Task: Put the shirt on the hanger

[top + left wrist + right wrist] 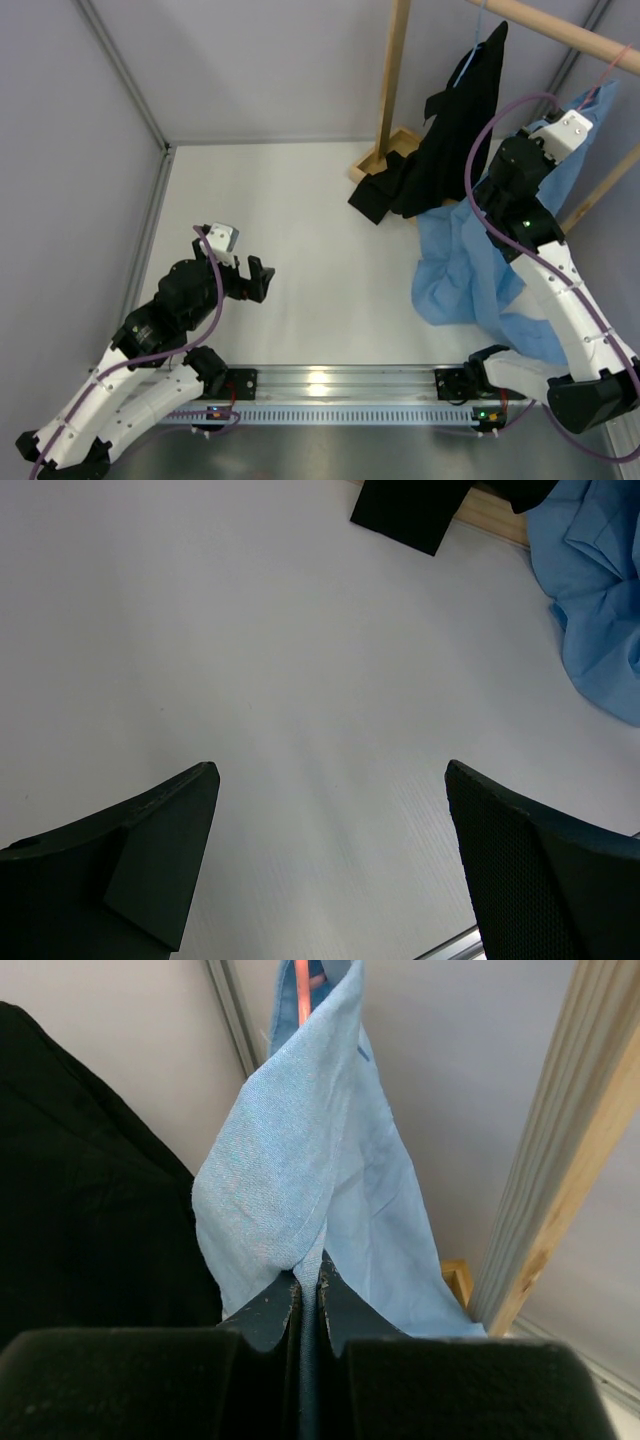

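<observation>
While shirt (pixel 470 270) drapes onto white table (pixel 300 220), grey walls (pixel 250 60) enclose wooden rack (pixel 395 80).

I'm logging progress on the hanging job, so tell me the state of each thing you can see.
shirt: held up near the hanger, lower part crumpled on the table
hanger: hooked over the wooden rail, mostly hidden by fabric
black garment: hanging from the rail, lower end on the table
left gripper: open, empty
right gripper: shut on the shirt

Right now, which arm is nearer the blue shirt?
The right. Its jaws are shut on the shirt, up by the rail; the left arm sits across the table, jaws open, far from it.
</observation>
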`<state>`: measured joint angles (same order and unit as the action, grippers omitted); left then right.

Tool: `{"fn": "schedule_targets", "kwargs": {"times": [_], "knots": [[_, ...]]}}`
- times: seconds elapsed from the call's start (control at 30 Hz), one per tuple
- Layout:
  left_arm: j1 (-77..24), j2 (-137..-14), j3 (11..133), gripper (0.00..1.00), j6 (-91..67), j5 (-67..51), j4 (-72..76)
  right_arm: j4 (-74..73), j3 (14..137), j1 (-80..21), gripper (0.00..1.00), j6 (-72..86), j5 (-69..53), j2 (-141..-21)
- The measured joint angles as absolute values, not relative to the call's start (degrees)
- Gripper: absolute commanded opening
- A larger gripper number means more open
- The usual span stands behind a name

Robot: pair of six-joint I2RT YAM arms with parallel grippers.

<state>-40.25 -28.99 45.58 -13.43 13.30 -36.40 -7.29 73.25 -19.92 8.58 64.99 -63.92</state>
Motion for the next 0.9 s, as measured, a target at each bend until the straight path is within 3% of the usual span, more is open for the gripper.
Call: {"fn": "schedule_targets", "kwargs": {"times": [0.17, 0.23, 0.3, 0.47, 0.53, 0.6, 0.9], "knots": [[-40.2, -29.0, 45.6, 0.98, -13.4, 12.9, -36.4, -8.1, 74.8, -20.7, 0.01, 11.0, 66.6, -65.5], [-40.2, -29.0, 45.6, 0.98, -13.4, 12.8, -36.4, -8.1, 75.0, -21.0, 0.32, 12.6, 66.7, -65.9], [-40.2, -29.0, 45.6, 0.98, -13.4, 12.8, -36.4, -8.5, 75.0, -21.1, 0.51, 13.9, 66.8, -65.9], [-40.2, -29.0, 45.4, 0.98, -13.4, 12.3, -36.2, -8.9, 74.0, -21.3, 0.61, 15.4, 66.6, -64.4], [-40.2, -29.0, 45.3, 0.98, -13.4, 12.2, -36.1, -9.1, 73.0, -21.4, 0.74, 15.7, 66.2, -62.6], [-40.2, -29.0, 45.3, 0.98, -13.4, 12.1, -36.1, -9.5, 72.3, -21.4, 0.99, 15.7, 65.7, -60.9], [-39.4, -28.7, 45.3, 0.98, -13.5, 14.4, -36.1, -17.0, 70.1, -21.4, 0.99, 12.8, 55.3, -49.7]]}}
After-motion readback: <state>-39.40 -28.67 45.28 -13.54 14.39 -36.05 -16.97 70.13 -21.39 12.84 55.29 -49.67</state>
